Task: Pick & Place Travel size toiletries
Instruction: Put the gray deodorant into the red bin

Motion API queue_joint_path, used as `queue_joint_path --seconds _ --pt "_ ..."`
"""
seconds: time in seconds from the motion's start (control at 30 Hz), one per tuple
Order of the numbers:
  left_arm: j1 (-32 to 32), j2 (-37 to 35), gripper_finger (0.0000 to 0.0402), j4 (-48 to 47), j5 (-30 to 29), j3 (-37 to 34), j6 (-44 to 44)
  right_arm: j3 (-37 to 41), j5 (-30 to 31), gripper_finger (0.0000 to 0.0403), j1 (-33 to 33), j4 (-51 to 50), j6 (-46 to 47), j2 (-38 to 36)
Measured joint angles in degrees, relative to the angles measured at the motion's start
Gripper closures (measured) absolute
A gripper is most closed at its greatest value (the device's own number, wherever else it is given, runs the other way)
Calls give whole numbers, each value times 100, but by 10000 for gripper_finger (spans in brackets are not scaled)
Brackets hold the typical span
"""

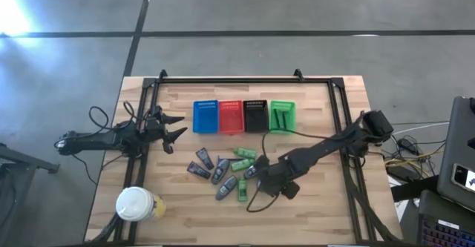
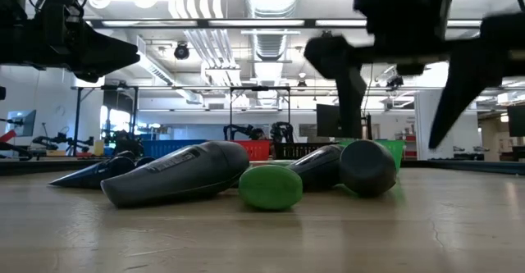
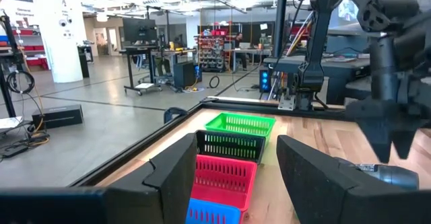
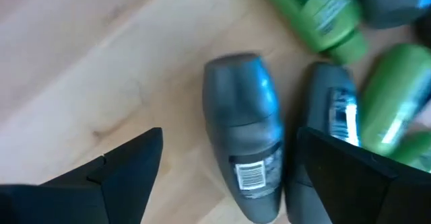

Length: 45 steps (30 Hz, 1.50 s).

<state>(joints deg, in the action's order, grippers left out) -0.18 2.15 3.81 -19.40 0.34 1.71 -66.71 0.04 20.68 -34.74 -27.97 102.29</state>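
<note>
**Right gripper lining up over a grey tube in the pile**

High view: the right gripper (image 1: 254, 171) is hovering at the edge of the travel size toiletries (image 1: 223, 174), which are lying scattered mid-table, in front of the row of four baskets (image 1: 243, 116). The right arm is reaching in from the table's right side, stretched low and diagonal. The left gripper (image 1: 175, 127) is waiting near the blue basket (image 1: 205, 116), fingers spread, well apart from the pile.

Low view: the right arm's dark fingers are hanging above the tubes, not touching them — a descent seems yet to come. A grey tube (image 2: 176, 171) and a green tube (image 2: 271, 187) are lying side by side on the wood.

Left wrist view: the left fingers are standing apart, empty, looking out over the baskets.

Right wrist view: the fingers are spread wide with one grey tube (image 4: 248, 133) lying between them, a second grey one (image 4: 333, 109) just beside it. To do this well, the gripper should probably be coming straight down across the tube's narrow width — keeping the far finger in the gap so the neighbour is not caught.
</note>
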Motion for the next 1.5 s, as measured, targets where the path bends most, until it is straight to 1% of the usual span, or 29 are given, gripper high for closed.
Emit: queue_joint_path --seconds 0.2,0.37,0.47,0.6,0.73,0.93,1.07,1.17,1.4,1.5 --pt "1 0 190 0 0 0 0 3 16 91 -19 144 -442 408" --pt "0 0 190 0 0 0 0 9 -31 124 -88 221 -754 633" --pt "1 0 190 0 0 0 -1 33 -116 152 -191 210 -541 638" --pt "-1 0 190 0 0 0 -1 40 -59 192 -290 193 -553 589" --pt "0 0 190 0 0 0 -2 -72 60 197 -325 10 -362 583" --pt "1 0 190 0 0 0 -1 -883 2 197 -369 -1162 732 514" --pt "1 -2 190 0 0 0 -1 -1387 -5 197 -658 -1457 1494 286" --pt "1 0 190 0 0 0 -2 -1552 -141 197 -1053 -1460 2271 159" --pt "1 0 190 0 0 0 -1 -1542 -917 197 -2135 -1389 3996 -128" --pt "1 0 190 0 0 0 0 -1534 -997 197 -2585 -1380 4787 -147"
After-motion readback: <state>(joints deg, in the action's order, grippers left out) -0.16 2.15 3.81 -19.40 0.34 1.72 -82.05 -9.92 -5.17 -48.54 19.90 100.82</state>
